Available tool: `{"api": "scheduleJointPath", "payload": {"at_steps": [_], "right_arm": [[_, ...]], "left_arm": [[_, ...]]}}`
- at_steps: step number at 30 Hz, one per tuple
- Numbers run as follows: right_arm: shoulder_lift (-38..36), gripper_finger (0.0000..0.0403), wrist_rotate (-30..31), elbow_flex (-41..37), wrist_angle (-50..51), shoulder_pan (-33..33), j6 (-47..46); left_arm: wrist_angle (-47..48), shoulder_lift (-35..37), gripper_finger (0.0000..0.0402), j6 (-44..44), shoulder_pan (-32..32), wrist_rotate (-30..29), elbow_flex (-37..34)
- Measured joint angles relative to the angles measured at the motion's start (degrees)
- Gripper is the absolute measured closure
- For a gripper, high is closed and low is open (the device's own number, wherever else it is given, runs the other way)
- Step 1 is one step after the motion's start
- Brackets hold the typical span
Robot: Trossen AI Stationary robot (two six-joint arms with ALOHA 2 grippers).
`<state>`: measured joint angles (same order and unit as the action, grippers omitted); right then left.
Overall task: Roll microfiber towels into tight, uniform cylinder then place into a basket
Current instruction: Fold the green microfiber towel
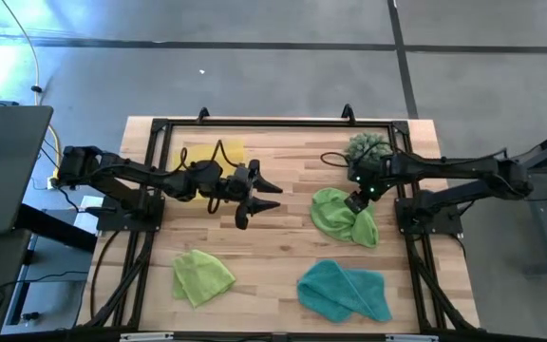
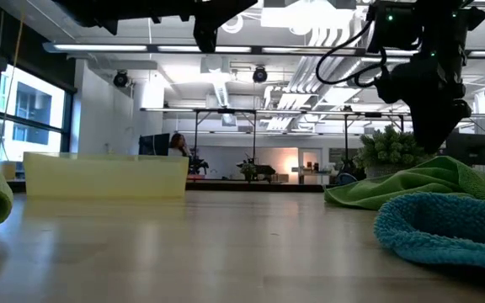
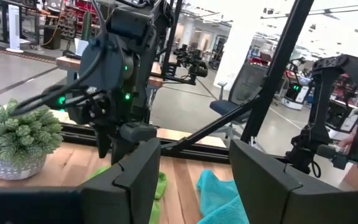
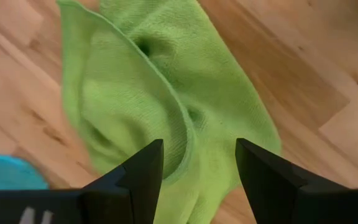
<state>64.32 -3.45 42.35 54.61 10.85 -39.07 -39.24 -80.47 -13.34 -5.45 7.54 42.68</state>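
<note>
Right gripper hanging open over a crumpled lime towel; nothing rolled yet.

The pale wooden slatted table is carrying everything: the two dark arms are reaching in from either side, the shallow translucent yellow plastic basket is sitting empty at the far left, and the three soft microfiber towels are lying loose. The teal towel is bunched at the near edge, the flat lime green towel is lying near left, and the crumpled lime green towel is lying directly under the right gripper, whose fingers are standing spread and holding nothing. The left gripper is waiting mid-table, likewise spread and empty. The cloth looks light, limp and grippy, so it will probably sag; pinching a raised fold or a corner seems best.
</note>
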Motion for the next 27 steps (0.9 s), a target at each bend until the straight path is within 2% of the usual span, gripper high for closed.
{"api": "scheduleJointPath", "payload": {"at_steps": [9,18,22,27], "right_arm": [[5.90,0.0210,1.96,-0.02,-0.45,-3.55,-1.97],[10.60,0.0213,2.07,-0.07,-0.68,-6.10,1.96],[11.88,0.0250,2.25,-0.09,-0.75,-6.77,3.56],[12.54,0.0345,2.23,-0.09,-0.88,-6.91,5.47]], "left_arm": [[0.03,0.00,0.0218,-0.02,0.00,-0.05,0.00],[0.27,0.00,0.0218,-0.02,0.00,-0.05,0.00],[0.40,0.00,0.0218,-0.02,0.00,-0.05,0.00],[0.41,0.00,0.0218,-0.02,0.00,-0.03,0.00]]}}
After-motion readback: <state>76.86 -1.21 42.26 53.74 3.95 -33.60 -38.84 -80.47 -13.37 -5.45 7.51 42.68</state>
